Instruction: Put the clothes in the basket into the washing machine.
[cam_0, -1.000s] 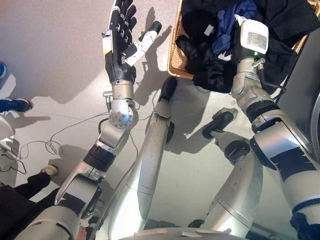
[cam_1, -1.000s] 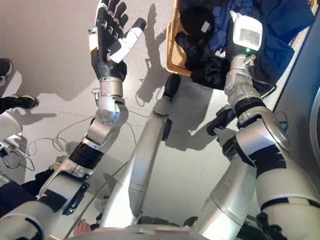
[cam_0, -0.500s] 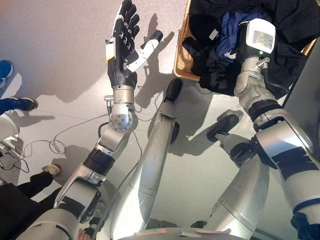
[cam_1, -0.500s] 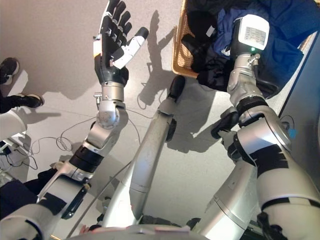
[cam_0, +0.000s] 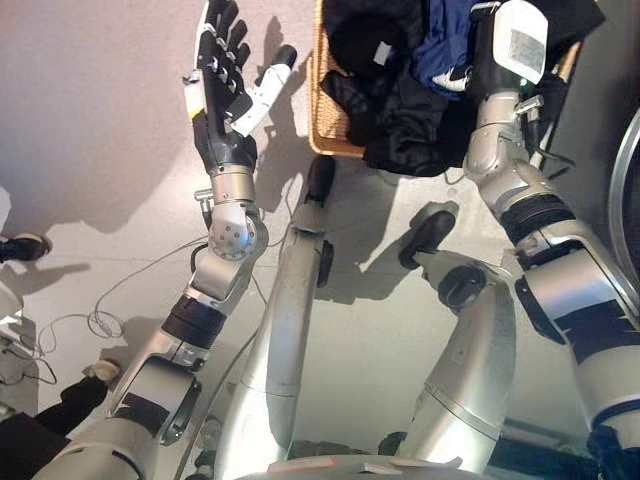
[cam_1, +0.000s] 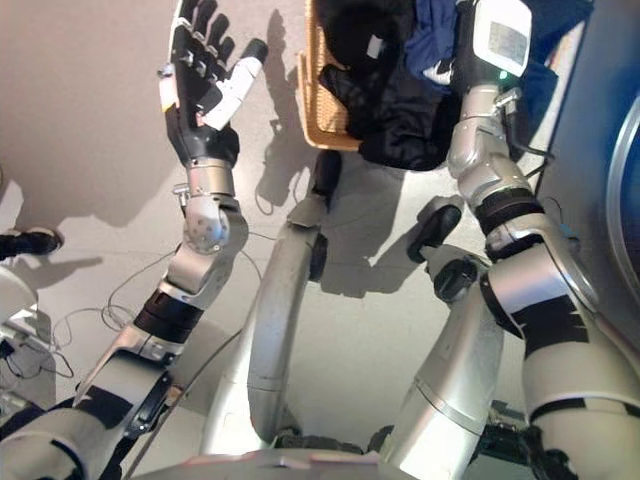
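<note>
The left hand (cam_0: 222, 92) hovers with fingers spread beside the wicker basket (cam_0: 322, 118), while the right hand's grip is hidden among dark clothes (cam_0: 400, 120).

My left hand (cam_0: 222, 90) is raised with fingers spread straight, while my right arm reaches forward, its hand apparently hidden past the wrist, so I cannot tell its fingers.

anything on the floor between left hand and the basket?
No. Only bare grey floor and shadow separate the open left hand from the wicker basket of dark clothes. The left eye view shows it best.
</note>
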